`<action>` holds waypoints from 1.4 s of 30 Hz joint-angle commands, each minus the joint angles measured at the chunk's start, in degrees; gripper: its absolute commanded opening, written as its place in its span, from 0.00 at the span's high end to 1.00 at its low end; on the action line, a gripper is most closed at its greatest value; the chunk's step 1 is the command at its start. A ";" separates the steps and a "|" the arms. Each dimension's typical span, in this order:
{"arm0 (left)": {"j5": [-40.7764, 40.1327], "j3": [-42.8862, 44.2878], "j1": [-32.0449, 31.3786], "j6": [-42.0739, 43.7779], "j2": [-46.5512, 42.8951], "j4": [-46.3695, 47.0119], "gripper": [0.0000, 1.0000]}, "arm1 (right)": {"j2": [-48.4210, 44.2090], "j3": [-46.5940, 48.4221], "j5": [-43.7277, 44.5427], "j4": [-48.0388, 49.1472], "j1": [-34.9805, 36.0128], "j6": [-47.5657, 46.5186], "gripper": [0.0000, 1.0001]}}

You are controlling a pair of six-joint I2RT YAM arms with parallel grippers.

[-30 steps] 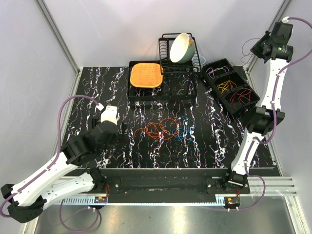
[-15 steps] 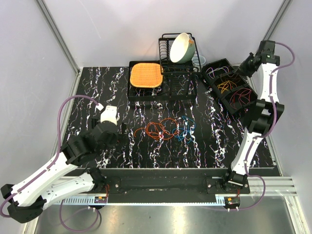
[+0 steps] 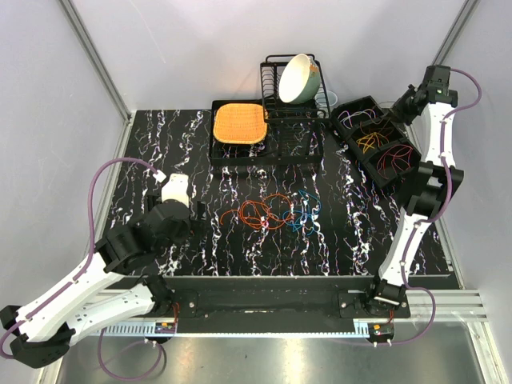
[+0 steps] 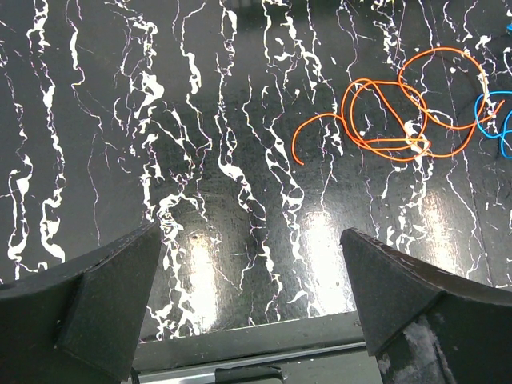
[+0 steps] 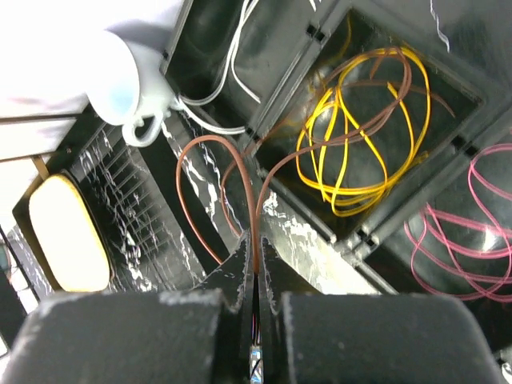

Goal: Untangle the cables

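A tangle of thin cables lies mid-table: orange-red loops point(image 3: 264, 214) with blue loops point(image 3: 306, 212) at their right. In the left wrist view the orange cable point(image 4: 392, 112) lies ahead to the right, and a blue one point(image 4: 498, 122) shows at the right edge. My left gripper point(image 4: 250, 232) is open and empty, low over bare table left of the tangle point(image 3: 198, 210). My right gripper point(image 5: 254, 256) is shut on a maroon-brown cable point(image 5: 250, 200), held up at the back right point(image 3: 398, 112); its loops hang over the bin holding a yellow cable point(image 5: 360, 136).
A black three-bin tray point(image 3: 352, 102) holds purple, yellow and red cables. A pink-red cable point(image 5: 472, 232) fills one bin and a white one point(image 5: 232, 56) another. A white mug point(image 5: 120, 80), a dish rack with a bowl point(image 3: 298, 78) and an orange mat point(image 3: 238, 122) stand behind.
My right arm came down from high at the back right to just over the bins, then barely moved. My left arm shifted slightly. The tangle on the table has not moved.
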 commanded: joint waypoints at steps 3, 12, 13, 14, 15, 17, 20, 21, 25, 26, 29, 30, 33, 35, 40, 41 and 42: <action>-2.65 0.05 0.25 -0.66 -0.65 1.72 0.01 | 5.61 7.51 2.80 -1.80 0.33 -0.40 1.00; -2.74 0.14 0.16 -0.66 0.67 1.72 0.01 | 10.89 8.92 7.20 -1.46 0.33 -1.01 1.00; -2.74 0.14 0.25 -0.57 0.93 1.64 0.01 | 11.32 9.35 8.07 -1.54 0.33 -1.01 1.00; -2.82 0.14 0.16 -0.57 1.02 1.63 0.01 | 12.20 9.62 8.51 -1.46 0.33 -1.01 1.00; -2.83 0.22 0.25 -0.57 1.19 1.72 0.01 | 12.73 9.80 8.87 -1.54 0.33 -1.19 1.00; -2.83 0.14 0.25 -0.48 1.45 1.72 0.01 | 14.04 10.67 9.57 -1.46 0.33 -1.19 1.00; -2.83 0.14 0.25 -0.48 1.81 1.72 0.01 | 15.89 12.08 9.31 -1.46 0.32 -0.93 1.00; -2.83 0.14 0.25 -0.48 1.90 1.64 0.01 | 16.33 12.52 9.40 -1.46 0.33 -1.01 1.00; -2.83 0.14 0.25 -0.48 2.16 1.72 0.01 | 17.39 13.40 10.19 -0.84 0.33 -0.84 1.00; -2.83 0.22 0.25 -0.48 2.33 1.72 0.01 | 17.83 13.49 9.84 -0.75 0.33 -0.66 1.00; -2.83 0.22 0.33 -0.40 2.42 1.63 0.01 | 18.88 13.58 9.22 -0.58 0.33 -0.57 1.00; -2.83 0.31 0.25 -0.40 2.34 1.72 0.01 | 19.06 13.58 9.22 -0.58 0.33 -0.57 1.00; -2.83 0.22 0.25 -0.40 2.16 1.72 0.01 | 18.54 13.23 8.96 -0.75 0.33 -0.48 1.00; -2.83 0.22 0.25 -0.40 1.90 1.72 0.01 | 17.22 12.96 9.05 -1.02 0.41 -0.48 0.95; -2.56 0.31 0.25 -0.40 1.55 1.64 0.01 | 12.92 12.61 9.75 -1.98 0.50 -0.57 0.57; -2.56 0.23 0.25 -0.40 1.37 1.72 0.01 | 12.39 12.52 10.01 -2.16 0.50 -0.57 0.49; -2.47 0.31 0.25 -0.40 1.20 1.72 0.01 | 11.86 12.00 10.54 -2.33 0.59 -0.66 0.46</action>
